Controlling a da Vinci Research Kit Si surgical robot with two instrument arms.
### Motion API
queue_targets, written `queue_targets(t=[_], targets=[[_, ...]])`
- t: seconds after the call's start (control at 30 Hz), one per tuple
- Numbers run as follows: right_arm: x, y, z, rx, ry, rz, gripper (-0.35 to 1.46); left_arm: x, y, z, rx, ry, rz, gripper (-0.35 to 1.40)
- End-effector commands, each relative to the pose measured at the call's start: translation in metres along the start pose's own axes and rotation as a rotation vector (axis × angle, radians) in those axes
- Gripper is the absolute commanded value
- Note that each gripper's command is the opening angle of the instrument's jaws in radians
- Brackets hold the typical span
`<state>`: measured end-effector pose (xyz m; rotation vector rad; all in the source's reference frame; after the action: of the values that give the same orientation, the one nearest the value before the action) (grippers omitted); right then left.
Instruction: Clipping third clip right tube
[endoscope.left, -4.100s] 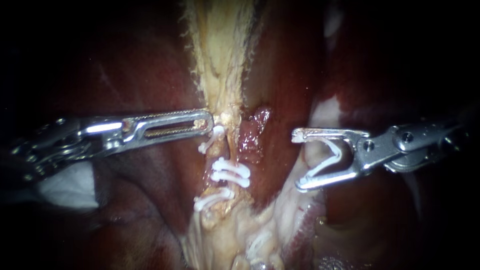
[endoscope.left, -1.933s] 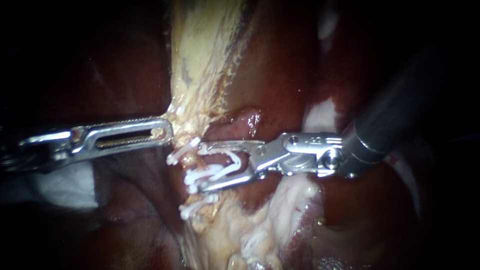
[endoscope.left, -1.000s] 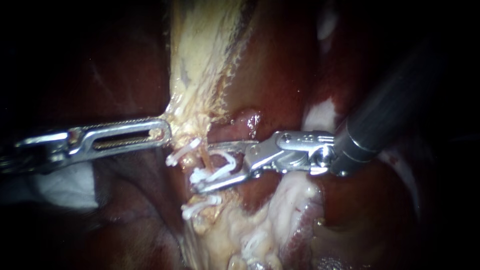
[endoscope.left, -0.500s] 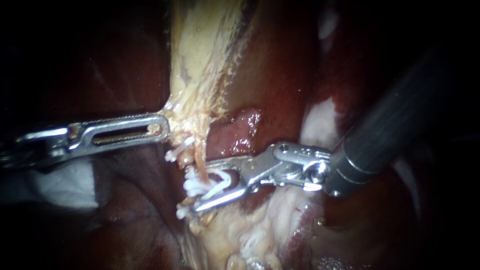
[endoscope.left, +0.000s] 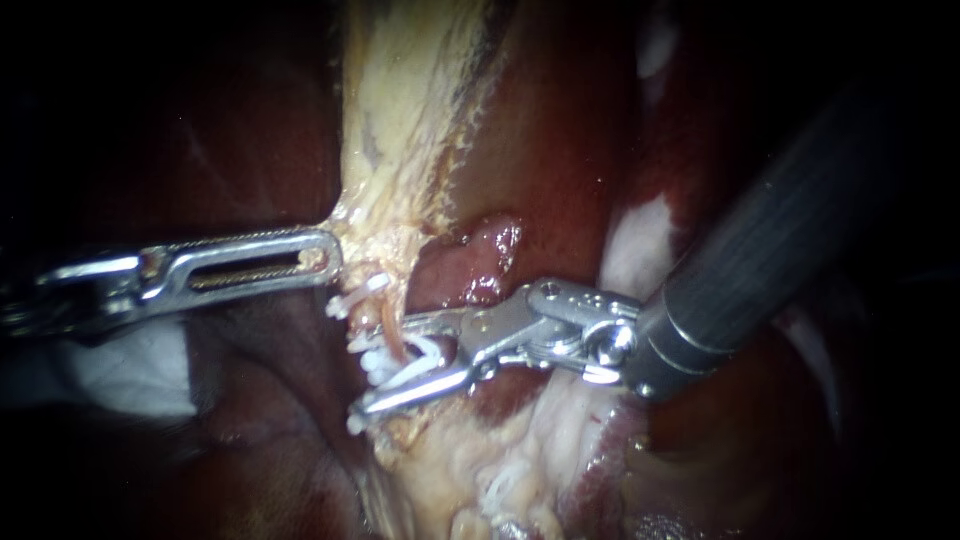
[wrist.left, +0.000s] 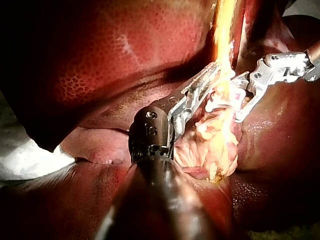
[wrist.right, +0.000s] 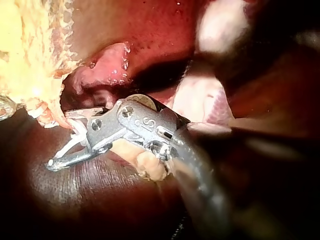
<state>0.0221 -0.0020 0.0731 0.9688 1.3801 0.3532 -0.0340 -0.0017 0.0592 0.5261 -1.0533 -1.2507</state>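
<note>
A thin orange tube (endoscope.left: 396, 336) runs down from the pale tissue (endoscope.left: 400, 110) and carries white clips, one above (endoscope.left: 356, 294) and others bunched lower (endoscope.left: 372, 362). My left instrument (endoscope.left: 326, 258) comes in level and is shut on the pale tissue at the tube's upper end; the left wrist view shows this grip (wrist.left: 214, 75). My right instrument (endoscope.left: 380, 364) straddles the tube from the right. Its jaws stand apart and hold a white clip (endoscope.left: 432, 352) around the tube, among the lower clips. The right wrist view shows the same jaws (wrist.right: 62, 140) with the clip.
Dark red liver (endoscope.left: 570, 140) lies on both sides of the tube. A pink lump of tissue (endoscope.left: 490, 250) sits just above my right instrument's jaws. White gauze (endoscope.left: 130, 365) lies under my left instrument's shaft. Pale fatty tissue (endoscope.left: 480, 460) spreads below the clips.
My right instrument came in from the right with its clip and set its jaws around the tube. In the last second it moved slightly further left across the tube. My left instrument drew the tissue leftward, then held.
</note>
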Motion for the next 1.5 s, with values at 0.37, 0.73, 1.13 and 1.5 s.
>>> queue_targets(t=[0.37, 0.73, 1.13, 1.5], targets=[[0.0035, 0.0001, -0.0015, -0.021, 0.050, 0.015, 0.48, 0.0000, 0.0002, 0.0001, 0.000, 0.000, 0.000, -0.35], [0.0045, 0.0003, -0.0021, -0.039, 0.059, 0.028, 0.41, 0.0000, 0.0004, 0.0002, 0.000, 0.000, 0.001, -0.35], [0.0054, 0.0006, -0.0028, -0.058, 0.076, 0.076, 0.26, 0.0001, 0.0004, 0.0004, -0.001, -0.001, 0.001, -0.35], [0.0050, 0.0010, -0.0048, -0.141, 0.007, 0.094, -0.35, 0.0001, 0.0005, 0.0004, -0.001, -0.001, 0.001, -0.35]])
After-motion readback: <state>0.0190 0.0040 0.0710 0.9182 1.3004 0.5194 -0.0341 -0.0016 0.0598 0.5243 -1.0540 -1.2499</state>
